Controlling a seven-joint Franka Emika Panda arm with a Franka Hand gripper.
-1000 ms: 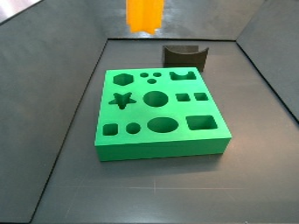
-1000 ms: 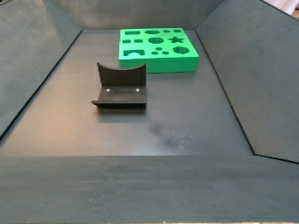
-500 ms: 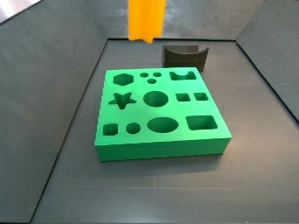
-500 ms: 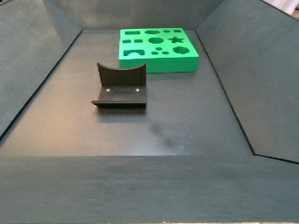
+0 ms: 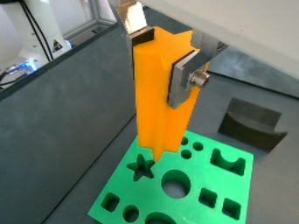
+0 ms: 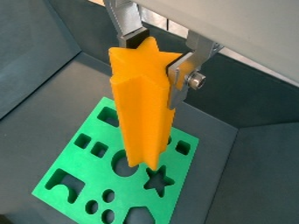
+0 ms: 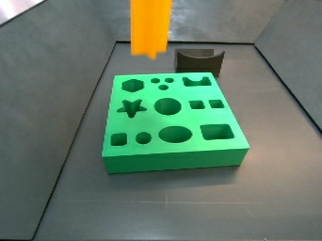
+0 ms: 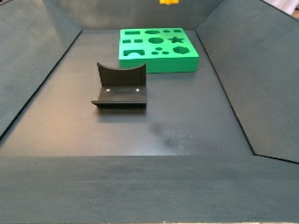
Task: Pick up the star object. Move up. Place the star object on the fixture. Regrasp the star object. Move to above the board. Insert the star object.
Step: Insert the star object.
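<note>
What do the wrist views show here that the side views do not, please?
Only the wrist views show the gripper, its silver fingers clamped on the upright star object, whose lower end hangs above the board near the star hole. Only the side views show the whole board. Both show the star object, board and fixture.

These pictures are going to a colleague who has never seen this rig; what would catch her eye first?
First the star object, a bright orange bar hanging upright, clamped near its top in the pincer above the board. Next the board itself, vivid green with many shaped holes, the star hole close under the bar's lower end. The dark fixture stands bare on the grey floor, apart from the board.
</note>
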